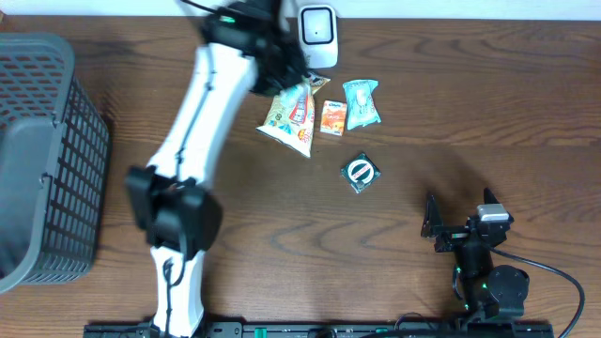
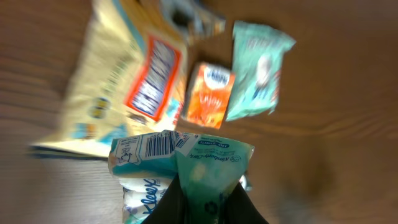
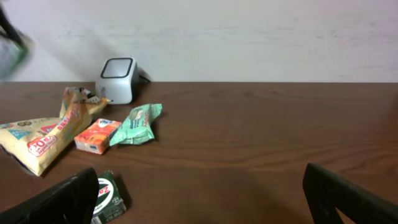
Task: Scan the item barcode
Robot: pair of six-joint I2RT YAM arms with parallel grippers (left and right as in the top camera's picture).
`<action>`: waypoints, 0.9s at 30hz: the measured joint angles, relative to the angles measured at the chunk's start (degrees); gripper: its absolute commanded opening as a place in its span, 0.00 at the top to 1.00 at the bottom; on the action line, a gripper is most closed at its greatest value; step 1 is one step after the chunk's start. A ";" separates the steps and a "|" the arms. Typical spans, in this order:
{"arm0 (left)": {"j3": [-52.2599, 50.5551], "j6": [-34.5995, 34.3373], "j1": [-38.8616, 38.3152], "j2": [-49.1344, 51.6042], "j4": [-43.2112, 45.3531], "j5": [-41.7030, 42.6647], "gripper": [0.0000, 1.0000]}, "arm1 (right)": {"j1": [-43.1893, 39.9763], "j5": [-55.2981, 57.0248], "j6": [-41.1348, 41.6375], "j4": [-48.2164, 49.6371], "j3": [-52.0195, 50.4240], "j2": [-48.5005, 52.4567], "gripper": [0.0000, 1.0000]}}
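In the overhead view the left jaws are hidden beneath the left arm. The basket is cut off at 9 o'clock. The left wrist view is blurred behind the held pack; the held pack is cropped at 6 o'clock, and its print can partly be read. In the right wrist view the black packet is partly hidden behind the right jaws, and a smeared shape at 10 o'clock cannot be identified.

The tissue pack, soft teal-and-white plastic with a black barcode on its white end, is pinched in the left hand, clear of the tabletop. The scanner, a small white box with a dark window, stands upright at the tabletop's far edge.
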 measured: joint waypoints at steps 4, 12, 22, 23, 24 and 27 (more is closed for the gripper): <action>-0.24 0.22 -4.90 6.49 0.44 -0.37 0.84 | 0.00 0.00 0.00 0.00 0.00 0.00 0.01; -0.28 1.01 -9.29 9.35 3.93 -0.35 0.34 | 0.00 0.00 0.00 0.00 0.00 0.00 0.01; -0.31 6.10 -0.94 2.40 -3.80 -2.54 0.02 | 0.00 0.00 0.00 0.00 0.00 0.00 0.01; -0.28 6.38 0.85 0.24 -4.74 -3.67 0.02 | 0.00 0.00 0.00 0.00 0.00 0.00 0.01; -0.28 6.45 3.02 -2.36 -5.88 -5.16 0.02 | 0.00 0.00 0.00 0.00 0.00 0.00 0.01; 0.17 6.47 9.49 -8.63 -10.34 -8.35 0.02 | 0.00 -0.02 0.00 0.00 0.00 0.00 0.01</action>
